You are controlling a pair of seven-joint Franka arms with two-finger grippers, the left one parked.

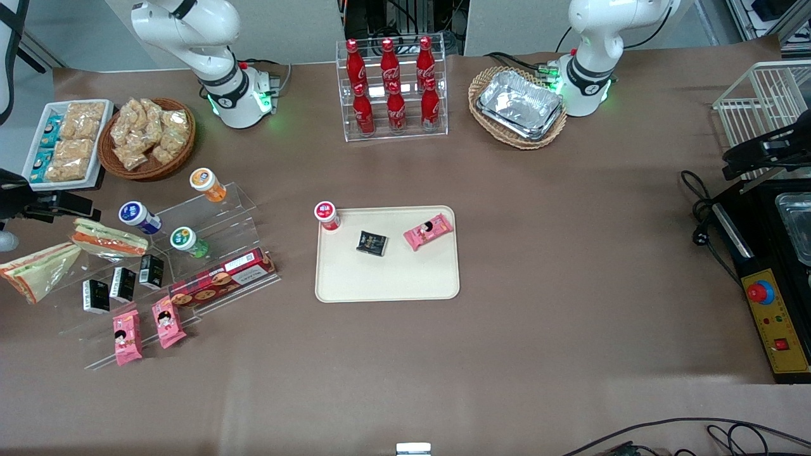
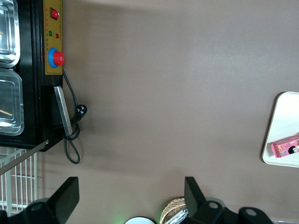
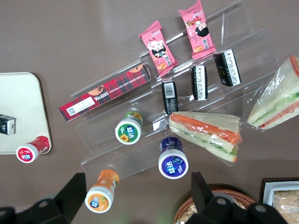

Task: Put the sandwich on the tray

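Above the acrylic display steps (image 3: 196, 88) | gripper (image 3: 135, 196) held spread, nothing pinched | pale-faced sandwich (image 1: 38, 269) risks being confused with orange-striped sandwich (image 3: 205, 133) | tray (image 1: 386, 278) well apart

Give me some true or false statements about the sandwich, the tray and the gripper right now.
1. The sandwich lies on the tray. False: it sits on the clear display stand, toward the working arm's end of the table.
2. A pink snack pack is on the tray. True.
3. The gripper holds the sandwich. False: it hangs open above the stand, holding nothing.
4. Six red bottles stand in a clear rack. True.
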